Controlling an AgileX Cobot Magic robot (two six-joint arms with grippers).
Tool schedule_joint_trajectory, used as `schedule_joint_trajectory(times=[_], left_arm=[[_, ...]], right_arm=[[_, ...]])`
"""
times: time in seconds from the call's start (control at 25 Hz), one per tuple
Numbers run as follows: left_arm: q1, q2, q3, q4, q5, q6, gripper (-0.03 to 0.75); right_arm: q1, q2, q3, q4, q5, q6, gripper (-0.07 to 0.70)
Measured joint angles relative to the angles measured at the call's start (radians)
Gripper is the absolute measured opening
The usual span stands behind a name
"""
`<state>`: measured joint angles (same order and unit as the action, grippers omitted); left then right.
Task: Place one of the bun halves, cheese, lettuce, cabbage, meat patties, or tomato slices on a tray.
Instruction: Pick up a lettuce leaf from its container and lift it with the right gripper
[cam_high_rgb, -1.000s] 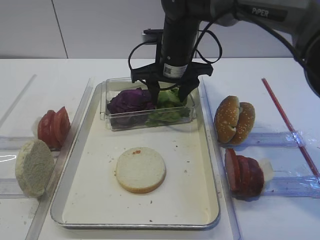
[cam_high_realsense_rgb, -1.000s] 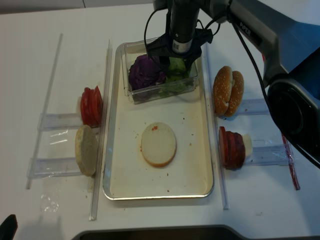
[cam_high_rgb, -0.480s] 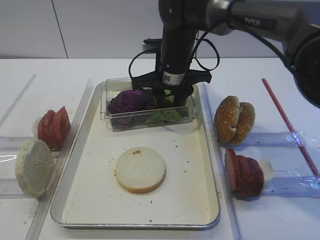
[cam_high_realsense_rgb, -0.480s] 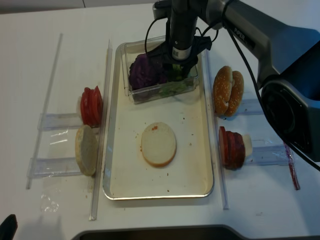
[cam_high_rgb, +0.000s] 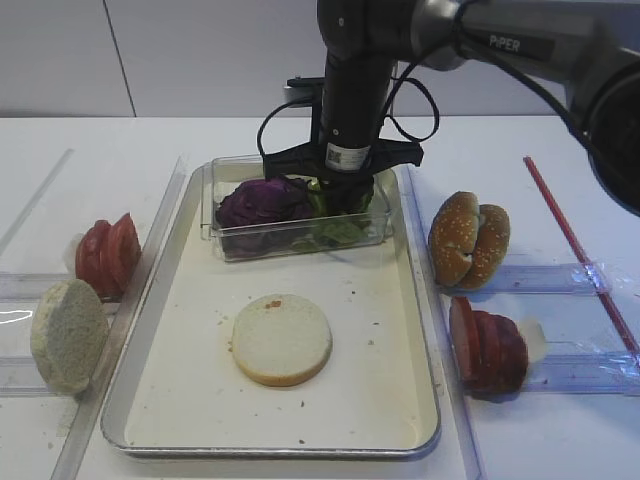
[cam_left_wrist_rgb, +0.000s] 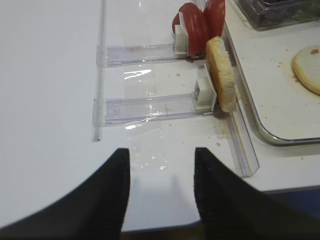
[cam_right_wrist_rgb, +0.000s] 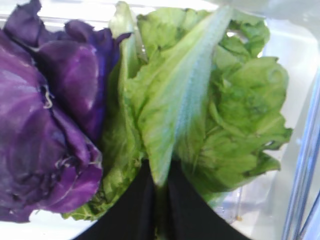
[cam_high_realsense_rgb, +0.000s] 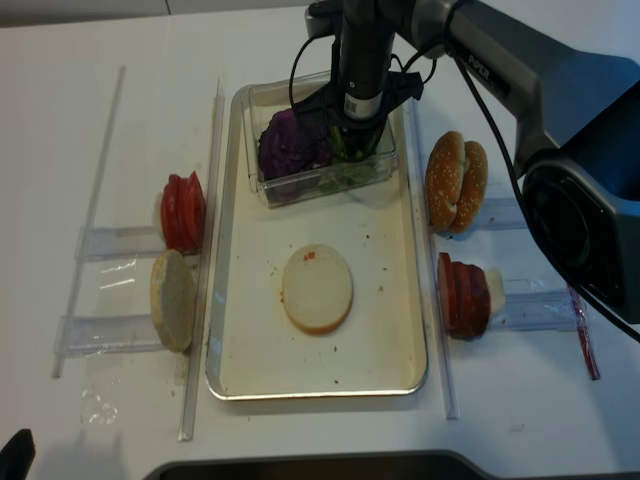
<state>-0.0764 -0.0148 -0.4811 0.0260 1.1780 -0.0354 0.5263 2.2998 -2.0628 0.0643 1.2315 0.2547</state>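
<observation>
A clear plastic box (cam_high_rgb: 300, 245) stands at the far end of the cream tray (cam_high_rgb: 370, 340). It holds the purple cabbage (cam_high_rgb: 262, 203) on the left and the green lettuce (cam_high_rgb: 340, 230) on the right. My right gripper (cam_high_rgb: 345, 190) reaches straight down into the box. In the right wrist view this gripper (cam_right_wrist_rgb: 160, 200) is shut on a lettuce (cam_right_wrist_rgb: 200, 100) leaf, right beside the cabbage (cam_right_wrist_rgb: 50, 125). A pale bun half (cam_high_rgb: 282, 339) lies flat on the tray. My left gripper (cam_left_wrist_rgb: 161, 165) hovers open and holds nothing over the table's near left.
Left of the tray, tomato slices (cam_high_rgb: 108, 254) and a pale bun half (cam_high_rgb: 67, 335) stand on edge in clear holders. On the right stand sesame bun halves (cam_high_rgb: 468, 240) and dark red slices (cam_high_rgb: 487, 345). A red rod (cam_high_rgb: 580, 250) lies at the far right.
My right gripper came down into the box with open jaws, and they have closed on the lettuce. The left arm has not moved.
</observation>
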Motion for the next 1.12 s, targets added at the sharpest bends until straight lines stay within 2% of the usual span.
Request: schedule_joint_trajectory(times=[1.12], left_arm=[[0.000, 0.000, 0.000, 0.000, 0.000, 0.000, 0.293]], right_arm=[[0.000, -0.029, -0.054, -0.025, 0.006, 0.021, 0.050]])
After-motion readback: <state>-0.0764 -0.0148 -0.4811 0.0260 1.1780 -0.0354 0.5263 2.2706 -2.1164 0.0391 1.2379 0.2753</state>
